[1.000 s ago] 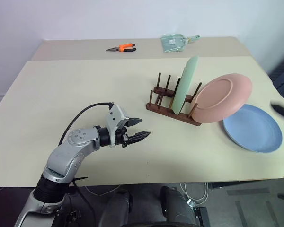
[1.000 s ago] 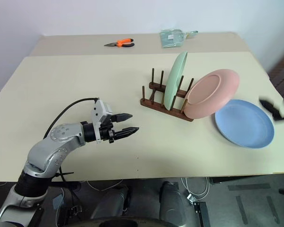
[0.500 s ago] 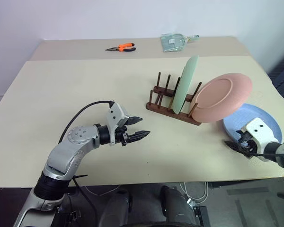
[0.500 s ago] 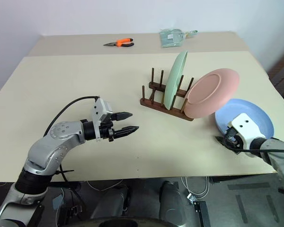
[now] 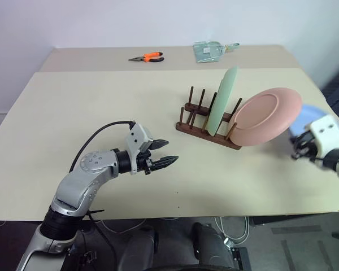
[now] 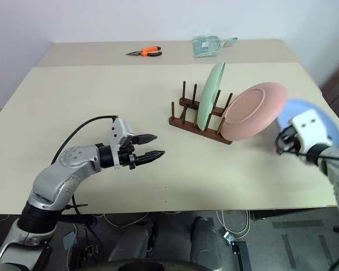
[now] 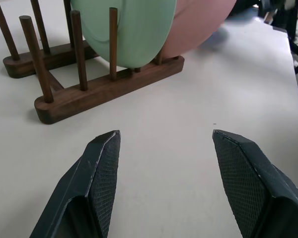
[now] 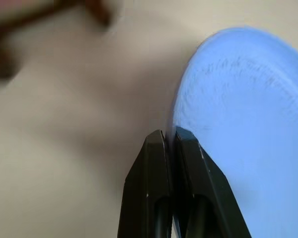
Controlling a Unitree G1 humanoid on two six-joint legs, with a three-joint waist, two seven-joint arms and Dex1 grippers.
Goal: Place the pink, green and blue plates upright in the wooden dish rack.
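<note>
Lifted off the table now, the blue plate point(image 8: 248, 109) rides at three o'clock, its rim pinched in the right gripper point(image 8: 170, 136). Nearer, the left gripper point(image 5: 168, 161) hovers with fingers spread wide, holding nothing. Beyond, its wrist camera reveals the green plate point(image 7: 126, 29) upright between pegs of the wooden dish rack point(image 7: 104, 89), pink plate point(image 5: 265, 116) leaning behind.

plates – mint green point(image 5: 225, 100), salmon pink point(image 5: 266, 116), light blue point(image 8: 248, 114) – dark brown rack point(image 5: 206, 131).

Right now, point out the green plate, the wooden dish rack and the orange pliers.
green plate point(image 5: 221, 101), left eye view, middle of its face.
wooden dish rack point(image 5: 198, 131), left eye view, front base rail.
orange pliers point(image 5: 152, 56), left eye view, orange handles.
</note>
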